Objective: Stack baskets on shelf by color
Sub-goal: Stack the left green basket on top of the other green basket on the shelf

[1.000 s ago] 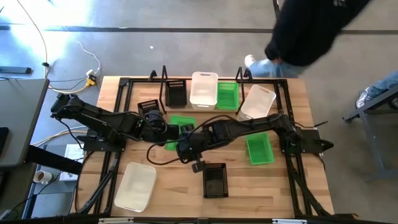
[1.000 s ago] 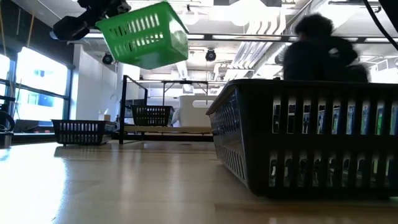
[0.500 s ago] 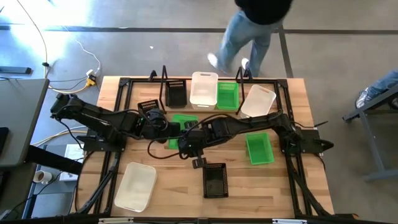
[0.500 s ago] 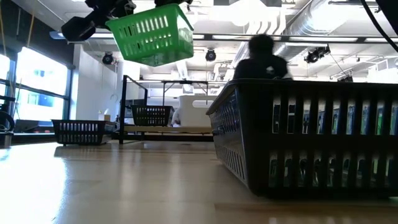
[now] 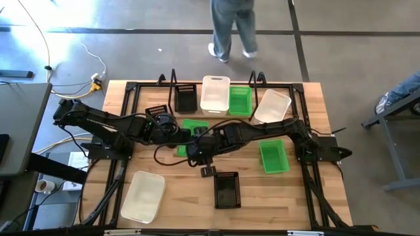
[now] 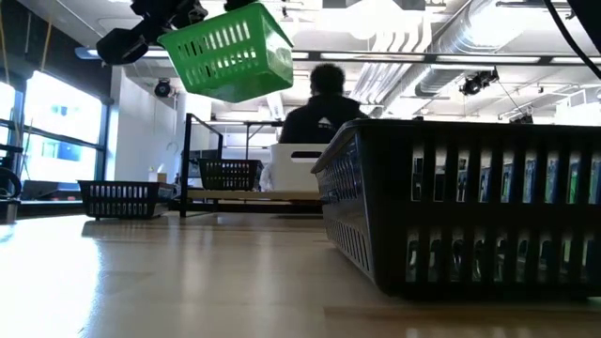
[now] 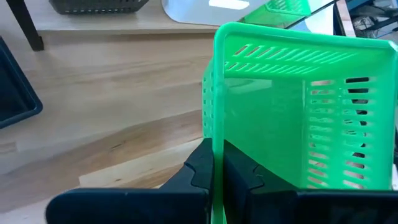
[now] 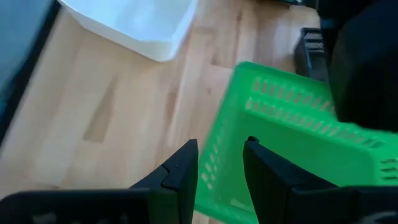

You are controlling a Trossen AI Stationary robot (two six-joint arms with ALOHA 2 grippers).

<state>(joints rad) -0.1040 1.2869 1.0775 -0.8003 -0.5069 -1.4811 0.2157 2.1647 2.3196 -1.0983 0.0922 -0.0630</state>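
Baskets sit scattered across the bench [image 5: 131, 98], so a left-to-right sweep is the clearest way through. Near the front left corner lies a white basket [image 5: 142, 195], still unsorted. Just left of the middle the left gripper [image 7: 214, 171] is pinched on the rim of a green basket [image 7: 292, 112], holding it tilted well above the bench surface, presumably so it clears everything on the way to the shelf [image 5: 213, 82]. The right gripper [image 8: 219, 163] is just beside that same basket with its fingers spread either side of the rim; whether they touch the plastic I cannot tell. It looks placed to steady or hand over the load.

Along the back edge the shelf carries a black basket [image 5: 186, 98], a white one [image 5: 214, 95] and a green one [image 5: 240, 100] side by side, one colour per spot. A second white basket [image 5: 271, 106] leans just beside the shelf's right end. Further forward sit a loose black basket [image 5: 226, 189] and another green basket [image 5: 273, 157] toward the right edge. A person [image 5: 231, 26] walks beyond the back edge. No readable writing shows anywhere.
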